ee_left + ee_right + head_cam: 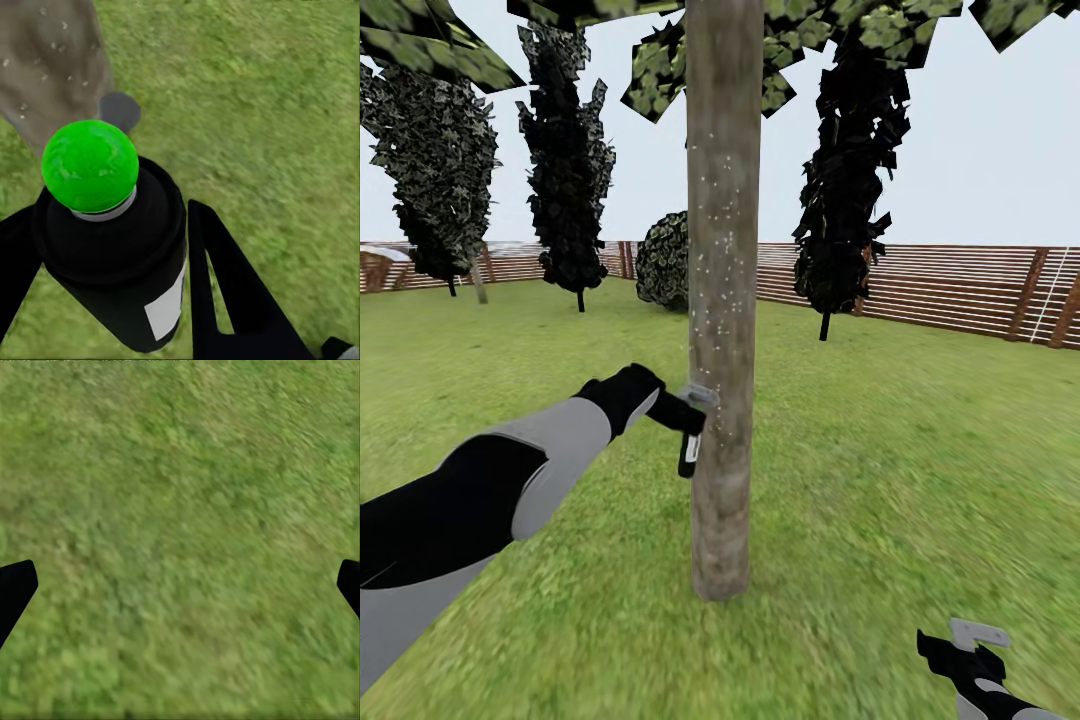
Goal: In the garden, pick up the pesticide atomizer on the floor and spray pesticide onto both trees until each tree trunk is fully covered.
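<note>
Your sprayer [112, 247] is a black can with a bright green cap and a white label, gripped in your left gripper [682, 425] just beside the tree trunk [722, 300]. That upright grey-brown trunk carries fine white specks [712, 260] over its middle stretch

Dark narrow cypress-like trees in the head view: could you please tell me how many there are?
3: one dark narrow cypress-like tree far left, one left of the grey-brown trunk, one right of it. Others may be hidden.

Tree trunk [722, 300] top beyond upper edge
</note>
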Tool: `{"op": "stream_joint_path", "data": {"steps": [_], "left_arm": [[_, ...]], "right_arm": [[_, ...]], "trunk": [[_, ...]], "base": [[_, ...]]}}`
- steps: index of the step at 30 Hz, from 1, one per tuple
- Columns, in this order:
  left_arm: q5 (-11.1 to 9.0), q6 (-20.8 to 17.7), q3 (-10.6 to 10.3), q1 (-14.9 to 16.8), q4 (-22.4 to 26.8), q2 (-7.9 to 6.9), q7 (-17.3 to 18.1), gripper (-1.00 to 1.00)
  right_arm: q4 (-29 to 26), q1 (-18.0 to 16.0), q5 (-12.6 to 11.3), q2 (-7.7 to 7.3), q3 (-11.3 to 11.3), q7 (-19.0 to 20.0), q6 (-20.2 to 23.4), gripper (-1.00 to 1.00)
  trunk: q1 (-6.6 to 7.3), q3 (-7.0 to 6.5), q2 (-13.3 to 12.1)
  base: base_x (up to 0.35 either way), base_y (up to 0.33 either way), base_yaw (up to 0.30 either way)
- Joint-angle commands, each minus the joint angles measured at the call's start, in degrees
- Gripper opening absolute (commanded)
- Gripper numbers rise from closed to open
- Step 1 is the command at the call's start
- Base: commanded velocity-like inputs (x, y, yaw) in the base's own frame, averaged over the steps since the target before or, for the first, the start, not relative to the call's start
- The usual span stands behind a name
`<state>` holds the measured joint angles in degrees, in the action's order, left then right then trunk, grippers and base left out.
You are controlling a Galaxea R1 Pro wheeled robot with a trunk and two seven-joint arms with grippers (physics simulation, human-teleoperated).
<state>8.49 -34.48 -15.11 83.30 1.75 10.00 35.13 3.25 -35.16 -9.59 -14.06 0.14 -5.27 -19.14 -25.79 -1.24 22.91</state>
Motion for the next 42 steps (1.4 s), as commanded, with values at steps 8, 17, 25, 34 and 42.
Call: {"op": "stream_joint_path", "data": {"steps": [8,17,25,34,42], "left_arm": [[0.6,7.7,0.2,-0.4,0.0,0.0,0.0,-1.0],[0.6,8.1,0.1,-0.4,0.0,0.0,2.0,-1.0],[-8.4,7.9,0.2,-0.4,6.7,0.0,5.4,-1.0],[-10.1,3.8,0.1,-0.4,13.8,0.0,-6.5,-1.0],[-10.1,1.2,0.1,-0.4,18.0,0.0,-13.2,-1.0]], "right_arm": [[0.0,0.0,0.0,0.0,0.0,0.0,0.0,1.0],[0.0,0.0,0.0,0.0,0.0,0.0,0.0,1.0],[0.0,0.0,0.0,0.0,0.0,0.0,0.0,1.0],[0.0,0.0,0.0,0.0,0.0,0.0,0.0,1.0],[0.0,0.0,0.0,0.0,0.0,0.0,0.0,1.0]], "trunk": [[0.0,0.0,0.0],[0.0,0.0,0.0],[0.0,0.0,0.0],[0.0,0.0,0.0],[0.0,0.0,0.0]], "base": [[0.0,-0.098,0.0],[0.0,-0.009,0.0],[0.0,0.0,0.0],[0.0,0.0,0.0],[0.0,0.0,0.0]]}}
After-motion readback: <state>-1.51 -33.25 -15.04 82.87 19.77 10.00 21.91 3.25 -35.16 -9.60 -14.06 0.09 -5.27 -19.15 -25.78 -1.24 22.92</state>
